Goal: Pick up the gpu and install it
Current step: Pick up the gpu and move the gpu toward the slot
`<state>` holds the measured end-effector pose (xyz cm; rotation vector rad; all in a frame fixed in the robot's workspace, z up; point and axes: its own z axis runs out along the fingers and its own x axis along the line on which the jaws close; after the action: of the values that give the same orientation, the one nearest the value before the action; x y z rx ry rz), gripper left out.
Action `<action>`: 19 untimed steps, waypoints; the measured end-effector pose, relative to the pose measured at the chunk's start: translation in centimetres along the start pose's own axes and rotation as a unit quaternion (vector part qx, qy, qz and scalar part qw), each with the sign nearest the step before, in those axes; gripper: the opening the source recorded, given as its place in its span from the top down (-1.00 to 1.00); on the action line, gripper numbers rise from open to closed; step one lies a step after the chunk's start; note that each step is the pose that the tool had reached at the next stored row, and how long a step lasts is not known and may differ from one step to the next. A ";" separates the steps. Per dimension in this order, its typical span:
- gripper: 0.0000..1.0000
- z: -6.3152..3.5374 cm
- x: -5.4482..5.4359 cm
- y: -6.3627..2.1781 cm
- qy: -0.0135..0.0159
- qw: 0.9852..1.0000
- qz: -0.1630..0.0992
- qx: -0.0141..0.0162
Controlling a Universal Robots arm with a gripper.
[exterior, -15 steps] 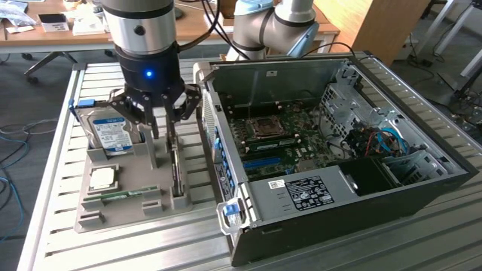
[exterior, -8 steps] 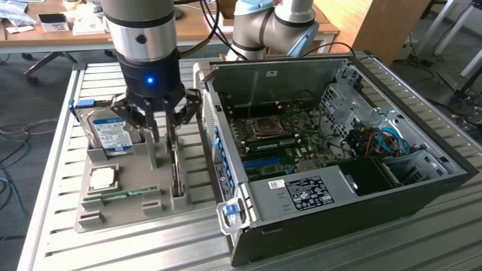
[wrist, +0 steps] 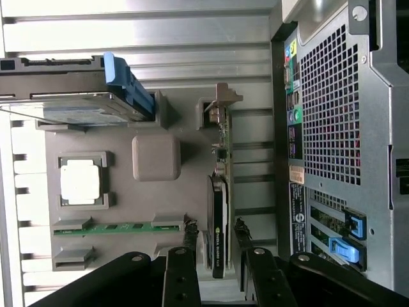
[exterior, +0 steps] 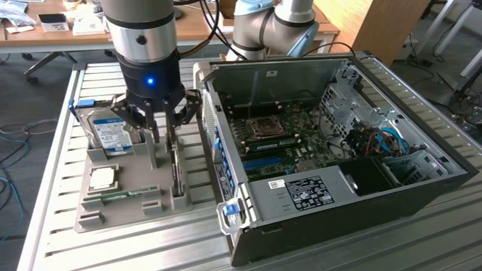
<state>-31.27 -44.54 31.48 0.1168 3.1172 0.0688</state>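
Observation:
The gpu (wrist: 218, 211) stands on its edge in a slot of the grey holder tray (wrist: 156, 157), a thin dark card with its silver bracket (wrist: 220, 97) at the far end. In the exterior view the gpu (exterior: 177, 169) is at the tray's side nearest the computer case. My gripper (wrist: 216, 229) hangs low over the tray, open, with one finger (wrist: 190, 235) on each side of the card's black end and a small gap showing on both sides. From the exterior view the gripper (exterior: 164, 144) points straight down beside the hard drive.
The tray also holds a blue-and-white-labelled hard drive (exterior: 112, 134), a square processor (exterior: 103, 178) and a green memory stick (exterior: 121, 195). The open computer case (exterior: 421, 186) lies at the exterior view's right, motherboard (exterior: 279, 141) exposed. Everything rests on a slatted metal table (exterior: 53, 237).

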 end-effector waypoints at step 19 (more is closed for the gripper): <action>0.03 0.23 0.0 -0.01 0.000 1.000 0.000 0.000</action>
<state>-31.27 -44.54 31.25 0.1167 3.1171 0.0689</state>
